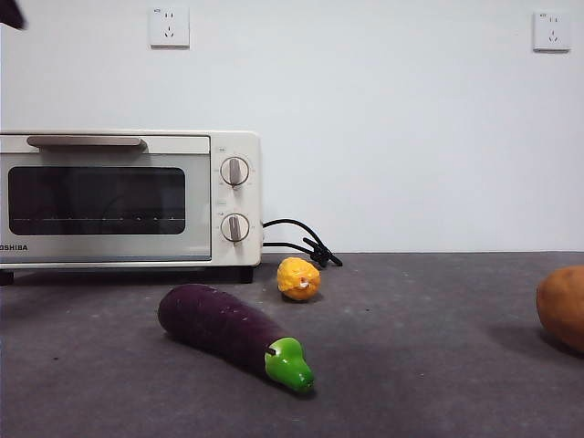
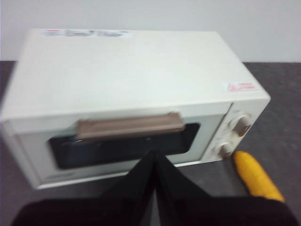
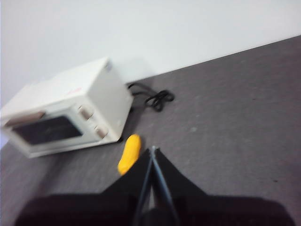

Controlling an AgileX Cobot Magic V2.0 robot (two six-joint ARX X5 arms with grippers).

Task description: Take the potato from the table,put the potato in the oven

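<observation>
The orange-brown potato (image 1: 563, 307) lies on the dark grey table (image 1: 429, 365) at the far right, cut off by the picture's edge; neither wrist view shows it. The cream-white oven (image 1: 128, 196) stands at the back left with its glass door closed. My left gripper (image 2: 154, 153) hovers in front of and above the oven (image 2: 131, 80), facing the bar handle (image 2: 129, 126), jaws shut and empty. My right gripper (image 3: 152, 149) is up over the table, shut and empty, with the oven (image 3: 66, 106) far off. A black arm tip (image 1: 9, 11) shows in the front view's top left corner.
A long purple eggplant (image 1: 228, 330) with a green stem lies in the middle foreground. A small bumpy yellow fruit (image 1: 298, 278) (image 2: 256, 175) (image 3: 129, 153) sits just right of the oven's front. The oven's black cord (image 1: 301, 239) (image 3: 153, 98) coils to the right of it.
</observation>
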